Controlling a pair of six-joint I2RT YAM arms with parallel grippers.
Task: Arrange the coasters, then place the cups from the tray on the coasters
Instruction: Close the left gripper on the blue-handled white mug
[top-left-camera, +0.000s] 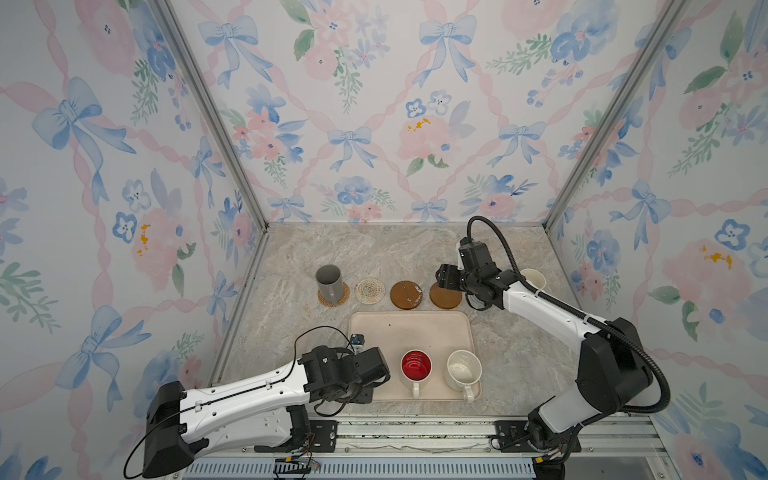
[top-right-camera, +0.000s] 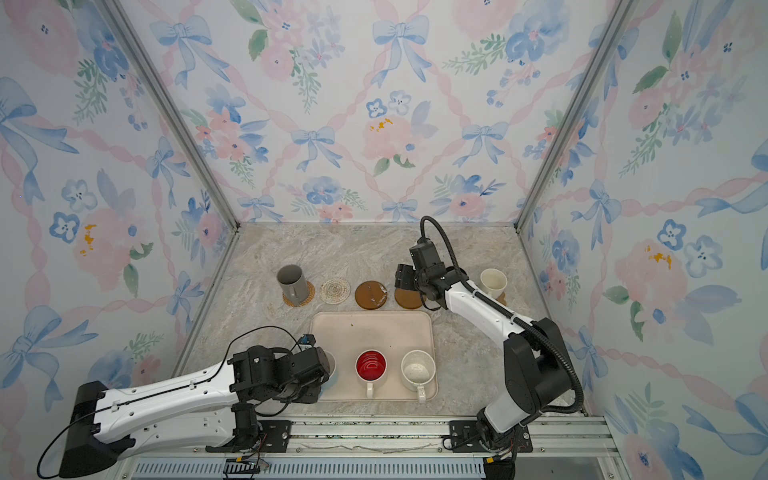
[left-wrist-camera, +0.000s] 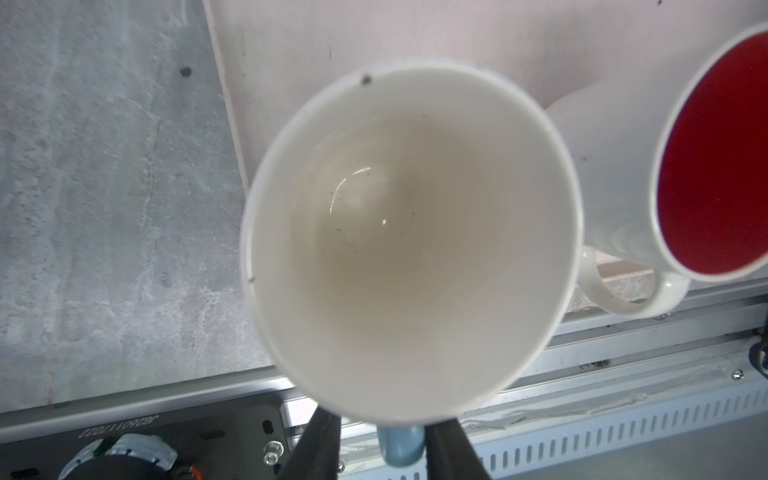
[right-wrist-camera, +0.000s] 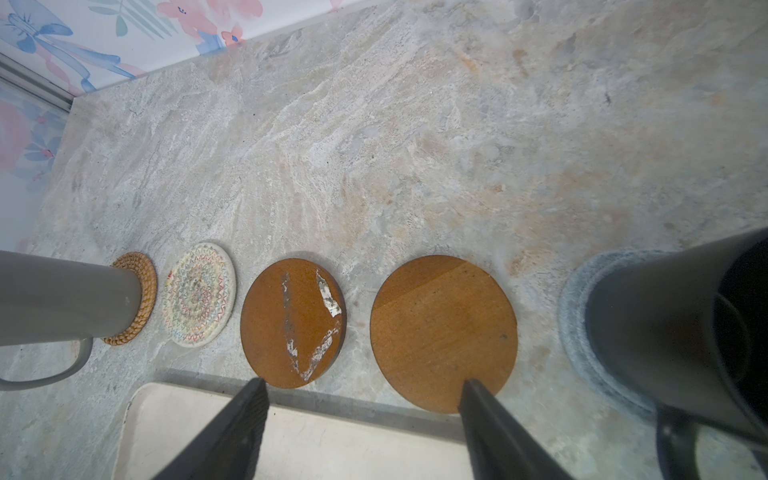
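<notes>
Left gripper sits at the near left corner of the large beige rounded-rectangle tray. Right gripper hangs beyond the tray's far edge.

Tray carries three mugs in a near row: light blue ceramic mug with white inside, white mug with red inside, off-white speckled mug.

Beyond the tray: grey mug on tan rattan round coaster. Bare beside it: pale woven round coaster, scuffed dark brown round coaster, plain dark brown round coaster.

Left jaws narrow, flanking the blue mug's handle; clamped or not, cannot tell. Right jaws wide, empty.
</notes>
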